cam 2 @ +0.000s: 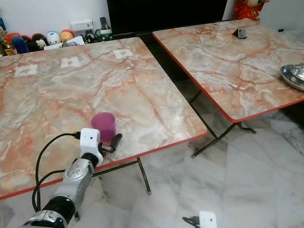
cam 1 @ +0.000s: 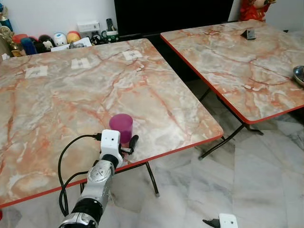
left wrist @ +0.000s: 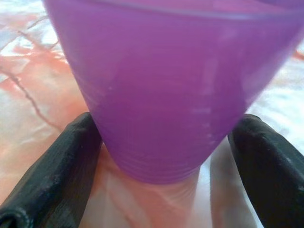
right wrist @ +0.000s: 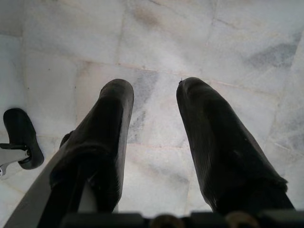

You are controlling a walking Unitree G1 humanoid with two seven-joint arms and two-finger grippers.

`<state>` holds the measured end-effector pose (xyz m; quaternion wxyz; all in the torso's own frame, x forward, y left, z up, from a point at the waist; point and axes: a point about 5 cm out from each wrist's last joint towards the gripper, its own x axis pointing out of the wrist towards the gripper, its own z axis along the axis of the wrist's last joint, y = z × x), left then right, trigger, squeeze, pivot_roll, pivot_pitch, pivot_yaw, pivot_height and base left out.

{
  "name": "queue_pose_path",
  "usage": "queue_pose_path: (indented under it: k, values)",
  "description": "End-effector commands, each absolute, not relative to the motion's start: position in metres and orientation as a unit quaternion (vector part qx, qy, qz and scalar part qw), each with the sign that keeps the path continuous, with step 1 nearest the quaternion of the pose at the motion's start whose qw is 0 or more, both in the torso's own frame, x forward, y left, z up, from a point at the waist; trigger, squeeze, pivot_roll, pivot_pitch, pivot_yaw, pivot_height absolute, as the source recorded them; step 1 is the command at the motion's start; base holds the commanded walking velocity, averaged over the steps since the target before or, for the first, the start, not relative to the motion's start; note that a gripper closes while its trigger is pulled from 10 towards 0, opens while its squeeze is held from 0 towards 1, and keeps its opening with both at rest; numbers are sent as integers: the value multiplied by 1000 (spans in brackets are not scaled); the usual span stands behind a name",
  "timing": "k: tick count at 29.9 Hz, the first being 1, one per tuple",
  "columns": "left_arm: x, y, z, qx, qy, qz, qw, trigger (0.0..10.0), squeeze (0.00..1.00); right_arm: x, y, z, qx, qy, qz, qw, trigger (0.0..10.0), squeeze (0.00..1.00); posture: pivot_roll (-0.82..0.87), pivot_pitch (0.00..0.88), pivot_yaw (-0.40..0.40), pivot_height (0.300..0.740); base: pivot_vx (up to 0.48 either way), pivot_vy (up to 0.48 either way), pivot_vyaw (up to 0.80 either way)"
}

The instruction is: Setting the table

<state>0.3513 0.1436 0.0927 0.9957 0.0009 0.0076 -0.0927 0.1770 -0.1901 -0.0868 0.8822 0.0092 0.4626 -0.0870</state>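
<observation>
Two square folding worktops with pink-and-grey marble-pattern tops and red edging stand side by side on a pale grey-veined marble tile floor (cam 1: 266,190). The near worktop (cam 1: 71,104) fills the left of the scene; the far-right worktop (cam 1: 237,61) sits apart from it across a gap, on black metal legs.

A translucent purple plastic cup (cam 1: 121,127) stands upright on the near worktop, close to its near edge. The left pincer (cam 1: 124,145) reaches over that edge at cup level. In the left wrist view its two black fingers (left wrist: 52,166) sit spread either side of the cup's base, pincer open around the cup (left wrist: 171,95), left finger touching or nearly touching the wall.

Three white paper labels (cam 1: 80,63) lie along the far side of the near worktop. A small dark object (cam 1: 248,33) rests on the far-right worktop, and a round metal dish (cam 2: 293,75) sits at its right edge.

Behind the near worktop, round colourful figurines (cam 1: 59,39) line a white wall; a large black panel (cam 1: 171,14) stands behind the gap.

The right pincer (right wrist: 154,95) hangs low over the floor, fingers parted, holding nothing.
</observation>
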Motion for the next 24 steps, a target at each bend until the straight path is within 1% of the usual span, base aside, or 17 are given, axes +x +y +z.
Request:
queue_pose_path:
  k: [1,9,10,11,12,14,24]
  values:
    - [353,142,93,-2,6,-89,996,10000,0,171,-191,-89,9,467,-92,879,10000,0,-19,126,-13,740,0,0,0]
    - [356,139,96,-3,5,-91,996,10000,0,170,-190,-90,9,469,-92,878,10000,0,-21,127,-13,740,0,0,0]
    - [357,139,96,-4,5,-91,996,6980,0,170,-191,-90,9,469,-92,879,10000,0,-21,127,-13,740,0,0,0]
    - [357,139,96,-4,4,-90,996,6980,0,170,-191,-90,9,469,-92,879,10000,0,-21,127,-13,740,0,0,0]
    - [357,139,96,-5,4,-90,996,3529,0,170,-191,-90,9,469,-92,879,10000,0,-21,127,-13,740,0,0,0]
    - [357,139,96,-6,4,-88,996,0,0,170,-192,-90,9,468,-92,879,10000,0,-20,127,-13,740,0,0,0]
    - [358,139,96,-8,4,-86,996,0,0,170,-194,-89,8,468,-93,879,10000,0,-21,125,-12,740,0,0,0]
